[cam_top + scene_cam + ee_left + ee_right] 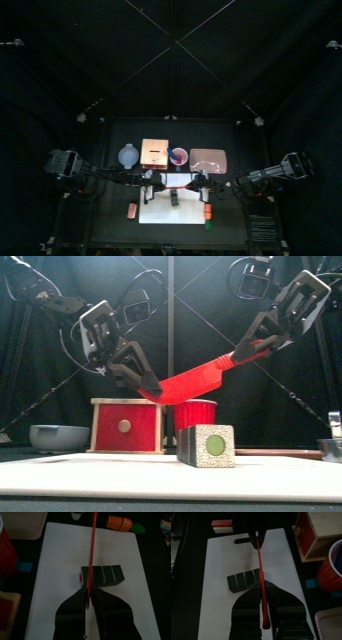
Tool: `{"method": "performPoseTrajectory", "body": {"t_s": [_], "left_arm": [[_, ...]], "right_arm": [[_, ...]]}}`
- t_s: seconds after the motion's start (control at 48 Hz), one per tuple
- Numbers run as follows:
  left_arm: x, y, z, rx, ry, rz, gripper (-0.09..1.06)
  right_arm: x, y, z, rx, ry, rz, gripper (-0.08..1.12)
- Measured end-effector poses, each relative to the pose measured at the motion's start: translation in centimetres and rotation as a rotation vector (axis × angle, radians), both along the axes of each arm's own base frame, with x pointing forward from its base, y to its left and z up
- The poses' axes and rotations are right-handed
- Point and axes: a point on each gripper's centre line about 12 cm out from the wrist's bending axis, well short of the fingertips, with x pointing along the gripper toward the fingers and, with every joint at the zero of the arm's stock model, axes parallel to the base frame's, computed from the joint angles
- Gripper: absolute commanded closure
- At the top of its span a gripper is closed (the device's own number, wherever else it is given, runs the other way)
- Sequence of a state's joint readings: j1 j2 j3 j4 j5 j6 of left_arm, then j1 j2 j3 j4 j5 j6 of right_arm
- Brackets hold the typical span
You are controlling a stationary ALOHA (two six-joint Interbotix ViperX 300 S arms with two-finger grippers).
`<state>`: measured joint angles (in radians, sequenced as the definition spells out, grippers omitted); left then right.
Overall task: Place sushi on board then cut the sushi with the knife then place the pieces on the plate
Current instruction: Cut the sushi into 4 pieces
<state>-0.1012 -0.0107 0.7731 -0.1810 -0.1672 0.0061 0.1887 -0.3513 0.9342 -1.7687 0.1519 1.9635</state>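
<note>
Dark green on its sides and near black through my wrist cameras, the sushi roll (207, 446) lies near the middle of the white cutting board (80, 471). It is a short row of square blocks pressed side by side. The end facing my front camera is a pale speckled square with a round green centre.

Above it, clear of the roll, I have a knife (201, 378), smooth, red and thin, slanting between the two arms. The left gripper (144, 378) has its fingers clenched on the lower, broader end. The right gripper (254, 351) has its fingers clenched on the higher, narrower end. From either wrist the blade shows edge-on as a thin red line passing over the roll.

Behind the board on the tabletop (114, 232) stand a pale wooden box (127, 426) with a red drawer front, a red cup (197, 413) just beside it, and a rounded blue-grey bowl (59, 437) further left. The flat pink tray (209, 158) lies at the back right, well apart from the roll. An orange toy (120, 522) and a red-and-white toy (223, 524) lie off the board.
</note>
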Motion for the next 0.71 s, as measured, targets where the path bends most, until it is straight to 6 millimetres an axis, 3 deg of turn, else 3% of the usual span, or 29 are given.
{"method": "performPoseTrajectory", "body": {"t_s": [0.312, 0.708], "left_arm": [[0.0, -1.5, -0.1, -0.012, 0.023, -0.034, 0.52], [0.6, -1.9, -1.8, -0.023, 0.085, -0.03, 0.52]], "right_arm": [[0.0, 1.0, -0.7, 0.058, 0.033, -0.009, 0.7], [0.2, 0.4, -3.6, 0.087, 0.132, -0.069, 0.7]]}}
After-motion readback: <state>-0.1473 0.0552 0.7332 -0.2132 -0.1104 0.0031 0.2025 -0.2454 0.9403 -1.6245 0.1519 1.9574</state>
